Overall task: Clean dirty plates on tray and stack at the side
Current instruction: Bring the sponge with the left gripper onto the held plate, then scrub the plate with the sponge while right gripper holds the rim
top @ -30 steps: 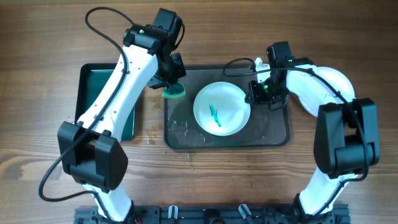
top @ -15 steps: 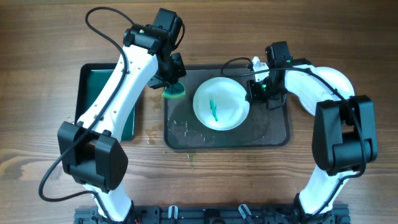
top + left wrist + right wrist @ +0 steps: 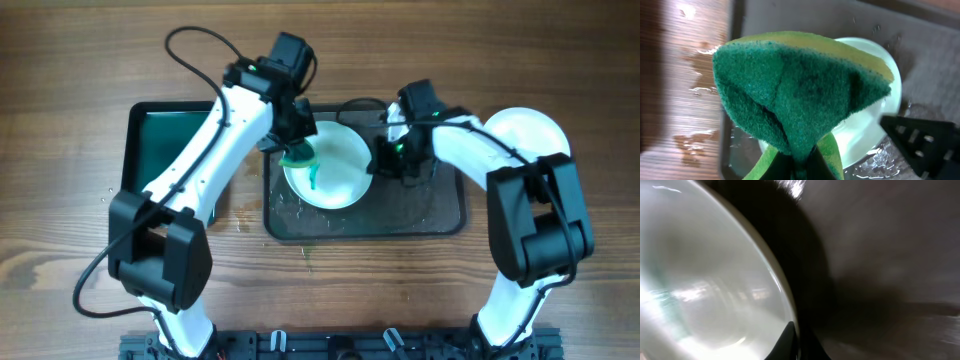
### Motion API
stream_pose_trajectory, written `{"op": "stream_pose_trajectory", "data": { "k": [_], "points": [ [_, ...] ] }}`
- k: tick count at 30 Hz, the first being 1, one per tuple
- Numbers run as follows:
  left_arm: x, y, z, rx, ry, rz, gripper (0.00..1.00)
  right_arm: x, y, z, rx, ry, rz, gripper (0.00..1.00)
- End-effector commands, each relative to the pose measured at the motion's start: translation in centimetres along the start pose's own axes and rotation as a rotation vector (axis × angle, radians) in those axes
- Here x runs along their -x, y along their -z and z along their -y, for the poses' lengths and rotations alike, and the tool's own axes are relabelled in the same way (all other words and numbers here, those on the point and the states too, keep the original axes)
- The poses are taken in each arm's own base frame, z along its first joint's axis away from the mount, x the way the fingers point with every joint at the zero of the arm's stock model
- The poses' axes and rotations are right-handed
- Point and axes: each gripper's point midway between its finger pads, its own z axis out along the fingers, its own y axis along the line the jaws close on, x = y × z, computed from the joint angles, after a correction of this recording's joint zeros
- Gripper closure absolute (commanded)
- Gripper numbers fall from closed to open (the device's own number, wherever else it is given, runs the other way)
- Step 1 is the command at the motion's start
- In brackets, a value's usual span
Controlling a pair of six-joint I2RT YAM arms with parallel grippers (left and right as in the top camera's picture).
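The left claw [image 3: 297,146] pinches sponge [image 3: 800,95] over plate [image 3: 345,168]; right claw [image 3: 386,158] clamps its rim.

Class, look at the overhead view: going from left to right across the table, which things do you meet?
Green tray → dirty plate → right gripper → white plate off the tray.

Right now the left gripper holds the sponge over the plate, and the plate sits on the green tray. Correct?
One thing is off. The plate sits on the dark tray, not the green tray, which lies off to the side with no plate on it. The overhead view shows this. The rest holds: the left gripper holds the sponge over the plate.
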Motion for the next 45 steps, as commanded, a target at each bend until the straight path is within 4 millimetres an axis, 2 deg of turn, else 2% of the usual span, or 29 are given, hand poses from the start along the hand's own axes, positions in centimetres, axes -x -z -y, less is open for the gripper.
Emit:
{"op": "stream_pose_trajectory", "data": {
  "k": [1, 10, 21, 24, 27, 29, 33, 37, 39, 41, 43, 44, 45],
  "points": [
    [-1.5, -2.4, 0.1, 0.012, 0.017, -0.049, 0.96, -2.7, -2.1, 1.1, -0.017, -0.095, -0.061, 0.96],
    [-3.6, -6.6, -1.6, 0.077, 0.009, -0.128, 0.96, -2.6, -2.1, 1.0, -0.003, -0.09, -0.059, 0.96],
    [-7.1, -11.0, -2.5, 0.105, -0.104, -0.176, 0.96, -2.6, -2.1, 0.9, -0.002, -0.09, -0.06, 0.96],
    [-8.4, -11.9, -1.3, 0.025, -0.142, -0.21, 0.96, -2.6, -2.1, 0.9, 0.001, -0.089, -0.061, 0.96],
    [-10.2, -11.3, 2.3, -0.206, -0.244, -0.303, 0.96, -2.6, -2.1, 0.9, 0.0, -0.086, -0.061, 0.96],
    [-10.6, -10.8, 3.9, -0.307, -0.287, -0.324, 0.96, -2.6, -2.1, 0.9, 0.001, -0.083, -0.061, 0.96],
    [-9.8, -10.8, 4.6, -0.341, -0.294, -0.295, 0.96, -2.7, -2.1, 0.9, 0.001, -0.083, -0.062, 0.96],
    [-8.7, -10.7, 4.4, -0.35, -0.274, -0.273, 0.96, -2.6, -2.1, 0.9, 0.001, -0.079, -0.061, 0.96],
    [-7.9, -10.7, 3.8, -0.348, -0.252, -0.265, 0.96, -2.6, -2.1, 0.9, 0.001, -0.079, -0.061, 0.96],
    [-6.9, -10.9, 2.3, -0.3, -0.196, -0.253, 0.96, -2.7, -2.1, 0.9, 0.001, -0.078, -0.062, 0.96],
    [-5.6, -11.4, -1.4, -0.132, -0.061, -0.218, 0.96, -2.6, -2.1, 0.9, 0.001, -0.075, -0.061, 0.96],
    [-4.8, -11.4, -4.6, 0.017, 0.024, -0.184, 0.96, -2.6, -2.1, 0.9, 0.001, -0.074, -0.061, 0.96],
    [-4.4, -11.3, -6.5, 0.107, 0.063, -0.163, 0.96, -2.6, -2.1, 0.9, 0.002, -0.075, -0.061, 0.96]
  ]
}}
